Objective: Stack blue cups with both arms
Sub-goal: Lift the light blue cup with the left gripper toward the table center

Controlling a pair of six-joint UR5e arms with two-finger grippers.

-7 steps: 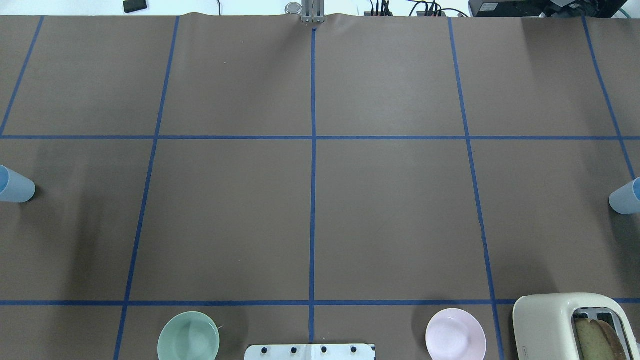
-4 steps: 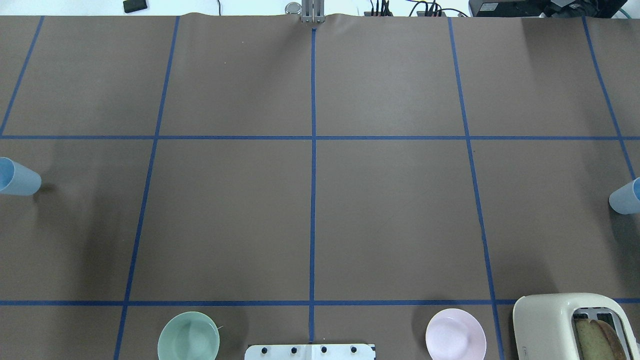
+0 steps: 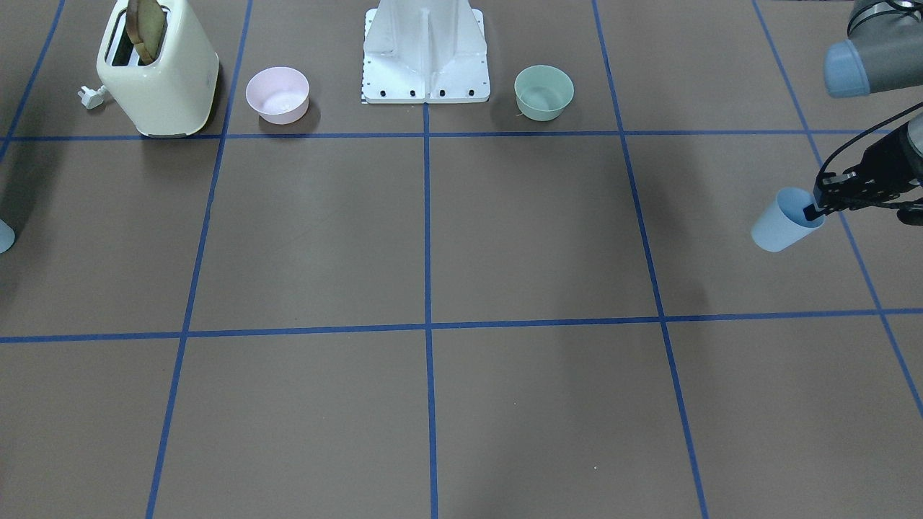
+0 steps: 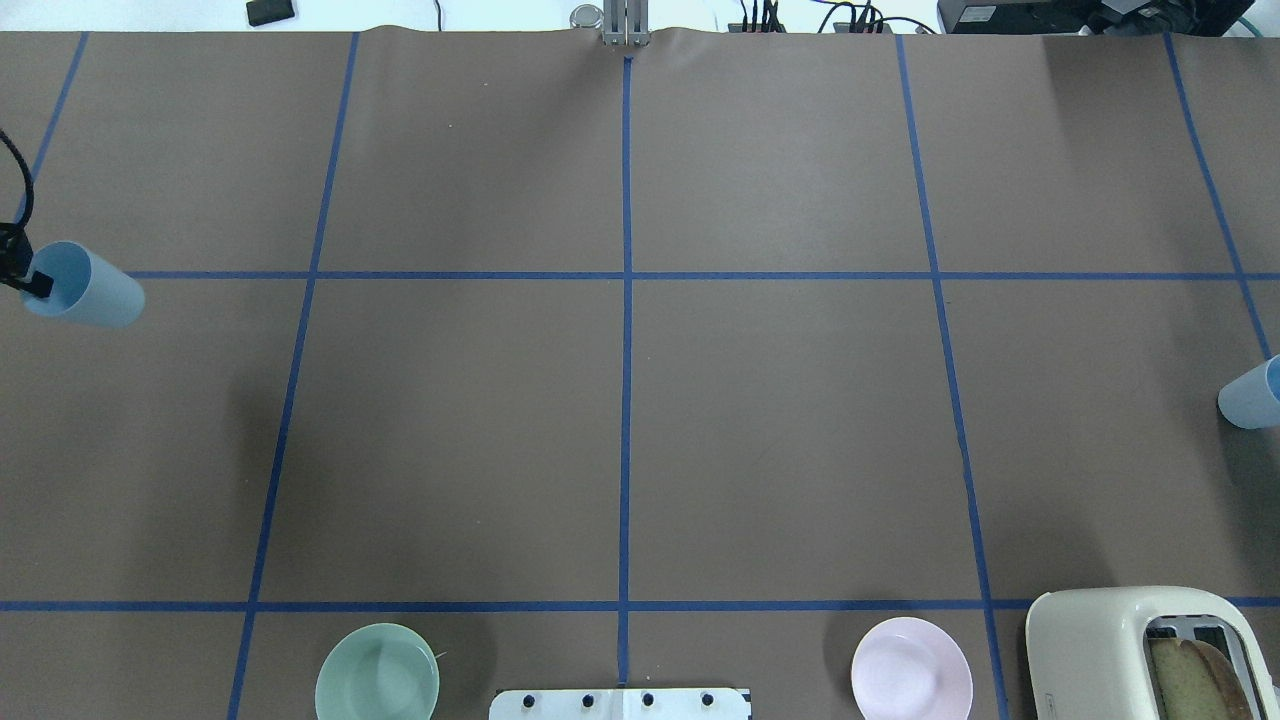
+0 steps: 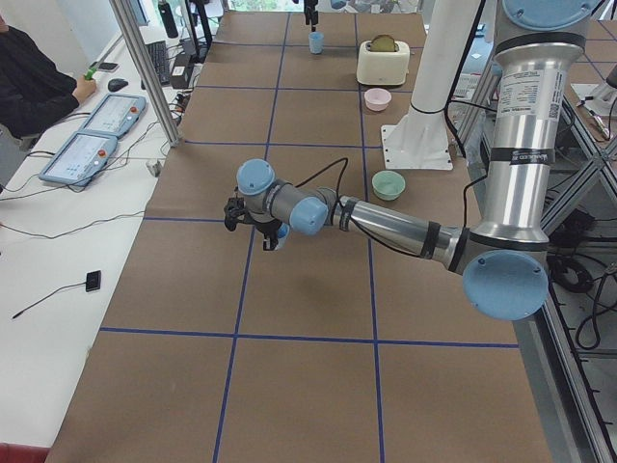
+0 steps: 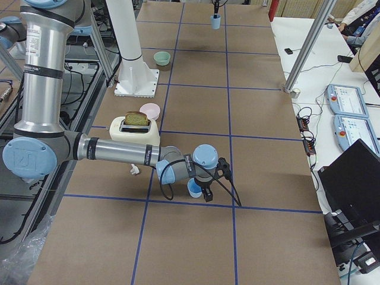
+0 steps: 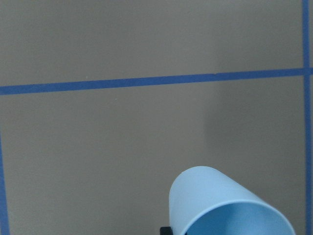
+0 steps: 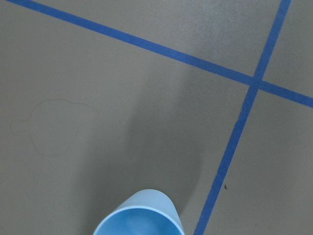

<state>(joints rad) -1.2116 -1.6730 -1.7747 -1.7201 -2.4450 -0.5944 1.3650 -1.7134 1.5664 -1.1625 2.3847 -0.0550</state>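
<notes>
My left gripper [image 3: 812, 210] is shut on the rim of a pale-blue cup [image 3: 782, 228], one finger inside it. It holds the cup tilted above the table at the table's left end. This cup also shows in the overhead view [image 4: 88, 290], the left wrist view [image 7: 220, 203] and the exterior left view [image 5: 274, 235]. The second blue cup [image 4: 1250, 394] is at the table's right end, at my right gripper [image 6: 205, 191]. It shows at the bottom of the right wrist view [image 8: 139, 216]. I cannot tell whether the right gripper is open or shut.
A cream toaster [image 4: 1130, 650] holding a slice of bread stands at the near right. A pink bowl [image 4: 911, 668] and a mint-green bowl [image 4: 377, 672] flank the white base stand [image 3: 425, 50]. Blue tape lines grid the brown table.
The left cup has risen and moved away from the robot and inward, and the left gripper's finger has come into the overhead view. The right cup has not moved.
</notes>
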